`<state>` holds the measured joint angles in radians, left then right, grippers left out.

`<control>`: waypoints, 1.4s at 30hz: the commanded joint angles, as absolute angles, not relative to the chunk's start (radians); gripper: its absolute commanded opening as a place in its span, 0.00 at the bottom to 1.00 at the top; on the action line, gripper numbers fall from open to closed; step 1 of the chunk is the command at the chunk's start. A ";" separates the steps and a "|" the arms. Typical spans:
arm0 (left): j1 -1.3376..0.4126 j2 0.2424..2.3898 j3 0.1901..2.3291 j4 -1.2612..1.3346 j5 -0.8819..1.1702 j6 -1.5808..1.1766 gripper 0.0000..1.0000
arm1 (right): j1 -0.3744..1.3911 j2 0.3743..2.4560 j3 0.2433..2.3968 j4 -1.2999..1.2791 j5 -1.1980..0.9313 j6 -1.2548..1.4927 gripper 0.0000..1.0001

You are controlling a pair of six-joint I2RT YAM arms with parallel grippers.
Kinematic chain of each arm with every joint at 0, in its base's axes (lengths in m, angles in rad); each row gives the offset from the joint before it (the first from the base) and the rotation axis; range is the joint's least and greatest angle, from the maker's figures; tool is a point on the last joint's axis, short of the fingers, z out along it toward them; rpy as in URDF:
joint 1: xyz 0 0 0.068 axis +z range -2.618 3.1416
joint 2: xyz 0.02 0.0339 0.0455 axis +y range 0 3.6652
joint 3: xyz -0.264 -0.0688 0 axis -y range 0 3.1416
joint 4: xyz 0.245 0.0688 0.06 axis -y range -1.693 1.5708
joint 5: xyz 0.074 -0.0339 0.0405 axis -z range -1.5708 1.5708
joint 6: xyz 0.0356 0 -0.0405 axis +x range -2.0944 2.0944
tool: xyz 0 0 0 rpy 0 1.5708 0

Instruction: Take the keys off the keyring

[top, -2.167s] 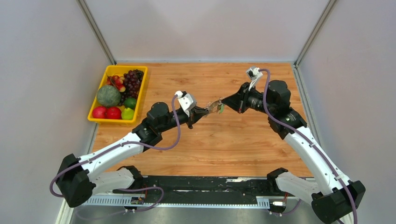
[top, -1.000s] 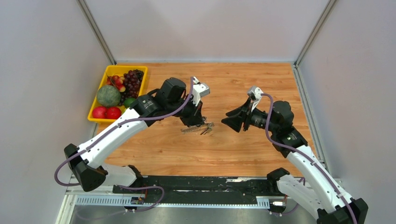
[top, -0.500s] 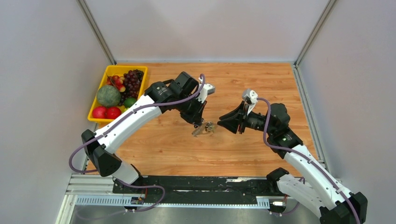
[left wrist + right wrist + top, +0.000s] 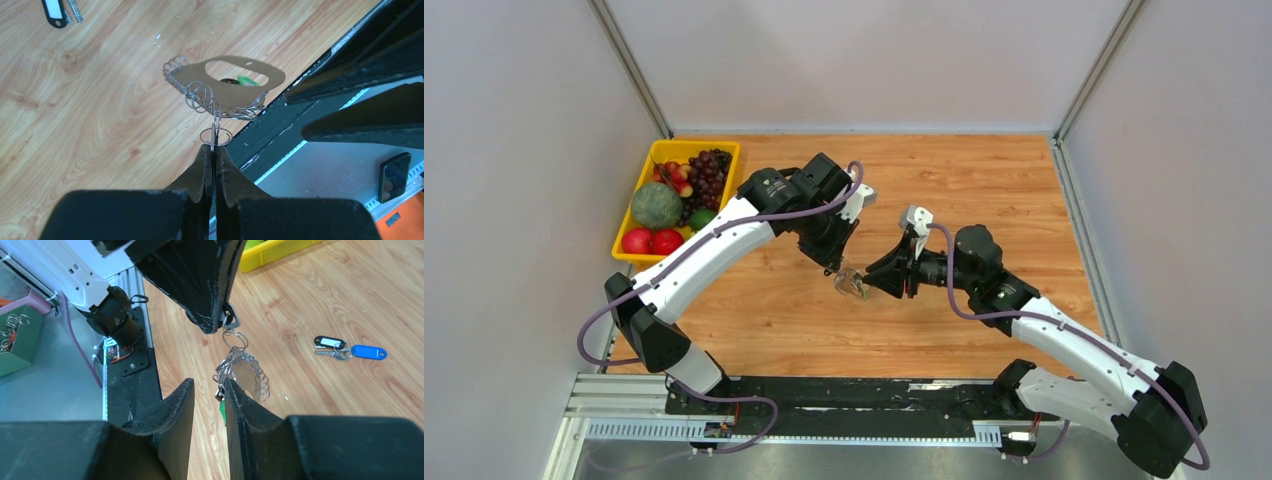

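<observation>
Your left end effector point(image 4: 213, 145) is pinched fully shut on a small wire ring point(image 4: 215, 136) at the top of the keyring point(image 4: 195, 82), so it hangs clear of the tabletop point(image 4: 320, 290) within the other arm's reach. Your right end effector point(image 4: 207, 385), jaws narrowed but with a gap showing, is still short of the green tag point(image 4: 221, 410). Two keys point(image 4: 368, 352) lie nearby on the wood.

- White-shelled left arm point(image 4: 714, 252) with black joints (right arm point(image 4: 1074, 345) alike)
- Thin purple cable point(image 4: 580, 338) looped along each
- Matte black wedge-fingered right gripper point(image 4: 209, 386)
</observation>
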<state>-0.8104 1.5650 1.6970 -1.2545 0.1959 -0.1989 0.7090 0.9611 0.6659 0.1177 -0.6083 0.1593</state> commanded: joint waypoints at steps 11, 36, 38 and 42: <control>-0.846 1.451 1.695 -1.214 0.297 -0.042 0.00 | 0.730 1.017 0.692 0.267 -0.624 0.076 0.34; -0.889 1.385 1.676 -1.213 0.332 -0.002 0.00 | 0.775 0.998 0.719 0.330 -0.710 0.046 0.65; -0.894 1.383 1.677 -1.213 0.334 -0.002 0.00 | 0.775 0.997 0.719 0.330 -0.710 0.045 0.69; -0.901 1.380 1.680 -1.211 0.335 -0.001 0.00 | 0.776 1.013 0.734 0.331 -0.728 0.048 0.68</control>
<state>-0.8894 1.4231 1.6741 -1.2381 0.3111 -0.0185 0.7704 1.0180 0.6819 0.2852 -0.7002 0.0578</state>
